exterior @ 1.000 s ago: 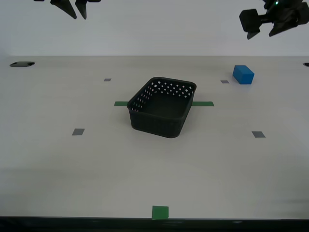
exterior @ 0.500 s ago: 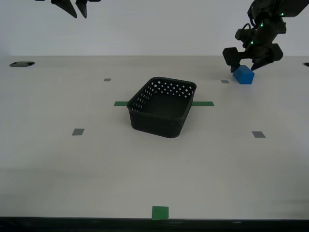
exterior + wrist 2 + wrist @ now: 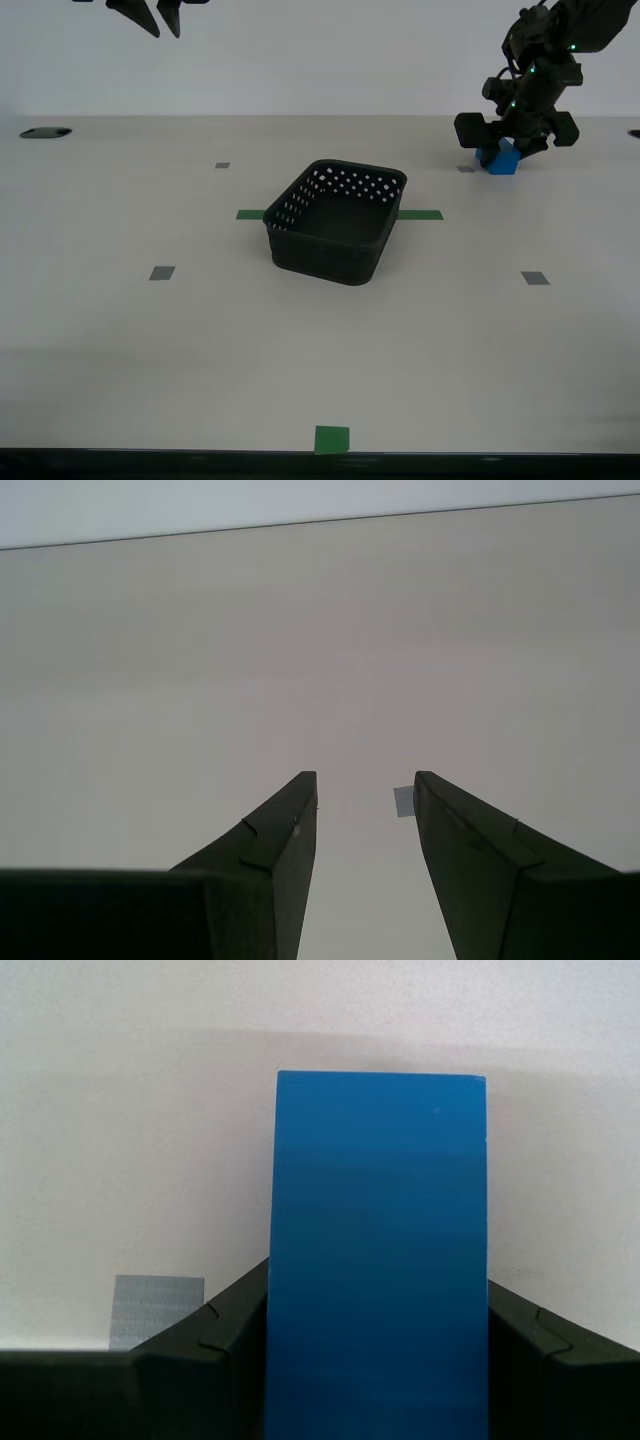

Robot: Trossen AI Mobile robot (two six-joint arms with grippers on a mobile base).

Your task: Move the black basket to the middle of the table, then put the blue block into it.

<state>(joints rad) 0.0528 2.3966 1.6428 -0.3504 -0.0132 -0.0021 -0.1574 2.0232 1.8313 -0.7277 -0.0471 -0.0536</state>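
Only one blue block (image 3: 503, 159), one black basket (image 3: 335, 222).

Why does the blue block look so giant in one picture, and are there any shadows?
In the first wrist view the blue block fills the frame because that camera sits right behind my first hand; in the exterior view it looks tiny. A soft dim band lies on the table around the block there. In the exterior view the black basket throws only a faint, soft-edged shadow at its base; no glare.
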